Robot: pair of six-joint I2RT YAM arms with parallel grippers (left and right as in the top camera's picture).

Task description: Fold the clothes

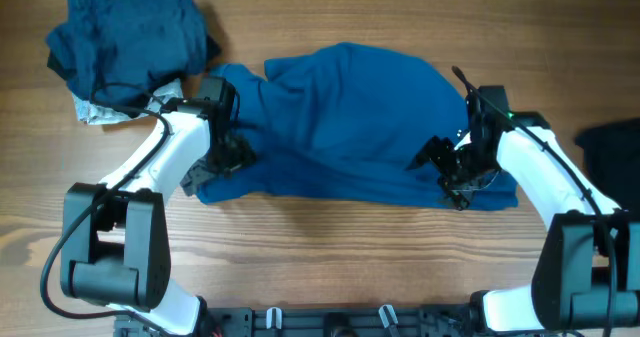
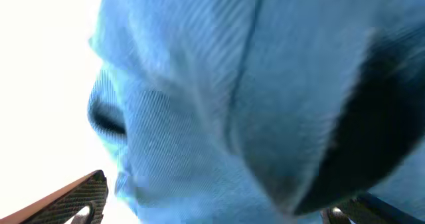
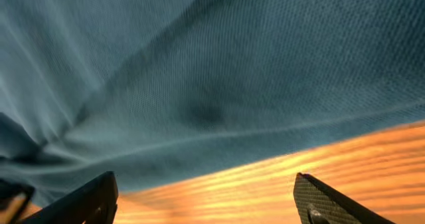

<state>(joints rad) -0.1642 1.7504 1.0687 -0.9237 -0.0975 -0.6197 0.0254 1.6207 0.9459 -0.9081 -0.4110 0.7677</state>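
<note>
A blue garment (image 1: 350, 117) was spread, rumpled, across the middle of the wooden table (image 1: 330, 267), its near edge running roughly left to right. The left hand (image 1: 232, 155) was set at the garment's left end, over bunched cloth. In the left wrist view its fingers (image 2: 80, 197) were seen spread wide, with blue fabric filling the space ahead of them. The right hand (image 1: 450, 172) was placed at the garment's near right corner. In the right wrist view its fingers (image 3: 86, 201) were likewise held apart, low over bare wood, with the cloth's edge just beyond them. A dark navy pile (image 1: 130, 37) was heaped at the far left, partly over a pale patterned cloth (image 1: 95, 112). A dark item (image 1: 610, 147) was cut off at the right edge.
</note>
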